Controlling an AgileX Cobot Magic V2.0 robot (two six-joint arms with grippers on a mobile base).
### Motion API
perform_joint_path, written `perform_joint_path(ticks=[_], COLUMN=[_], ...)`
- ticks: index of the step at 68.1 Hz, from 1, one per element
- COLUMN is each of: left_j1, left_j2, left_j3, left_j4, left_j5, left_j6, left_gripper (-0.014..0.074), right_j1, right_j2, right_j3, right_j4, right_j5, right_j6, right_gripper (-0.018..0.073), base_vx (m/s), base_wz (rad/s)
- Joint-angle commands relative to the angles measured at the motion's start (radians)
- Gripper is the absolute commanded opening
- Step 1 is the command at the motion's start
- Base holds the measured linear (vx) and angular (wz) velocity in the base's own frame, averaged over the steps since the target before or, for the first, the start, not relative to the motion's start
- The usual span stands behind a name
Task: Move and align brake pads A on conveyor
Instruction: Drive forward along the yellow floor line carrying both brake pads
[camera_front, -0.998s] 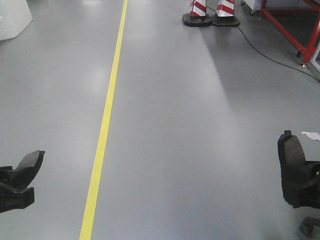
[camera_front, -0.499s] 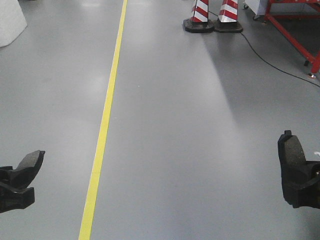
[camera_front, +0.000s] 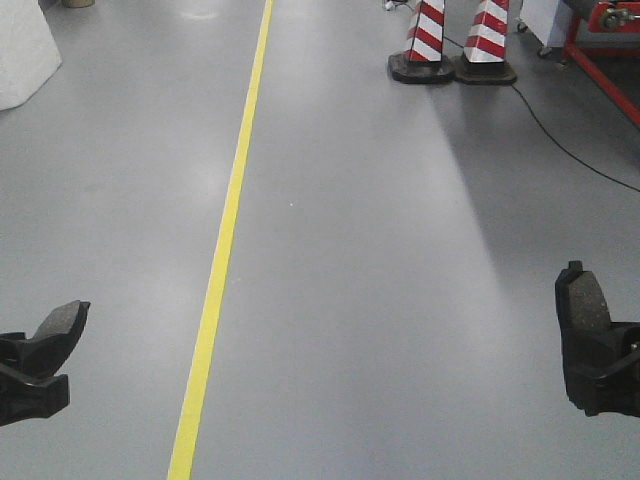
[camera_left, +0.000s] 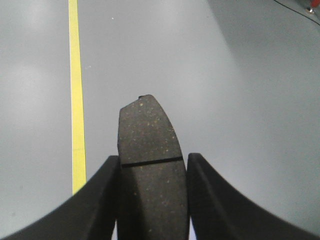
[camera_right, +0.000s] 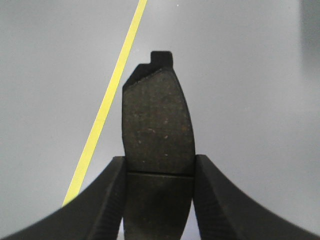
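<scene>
Carrying step, by the look of it: no dark belt conveyor anywhere in view, only smooth grey floor (camera_front: 380, 300) with a yellow painted line (camera_front: 225, 250) and two red-and-white striped cones (camera_front: 455, 45) far ahead.

Next move likely calls for reaching the belt, then lowering each piece flat and square to its neighbours without loosening the grip early.

Left black gripper (camera_left: 152, 200): closed on a dark grey-black, slightly curved oblong brake pad (camera_left: 148, 150), fingers pressed against its long edges, speckled face up, thin groove across the middle.

Right black gripper (camera_right: 159, 200): likewise clamped on a second dark, rust-flecked brake pad (camera_right: 157, 125) with a square tab at its far tip.

Both pads held in mid-air above the floor, well apart, at the lower corners of the front view.
</scene>
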Motion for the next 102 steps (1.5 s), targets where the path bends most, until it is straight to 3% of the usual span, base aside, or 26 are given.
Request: perform_joint_path(ticks=[1,102], left_j1=[-0.006,-0.006], left_j2=[-0.004,-0.004], left_j3=[-0.030,-0.030], left_j4=[0.011,0.011], left_j5=[-0.074,-0.073], left_j6=[-0.005,-0.005], left_gripper=[0.0114,0.0114], right_j1=[0.000,0.000], right_j2=[-0.005,-0.005], right_j3=[-0.030,-0.030], right_j4=[-0.007,-0.007], right_j5=[-0.080,-0.079], right_j6=[-0.004,-0.004], right_gripper=[0.0025,0.0025], base_vx=[0.53,0.52], base_wz=[0.07,0.02])
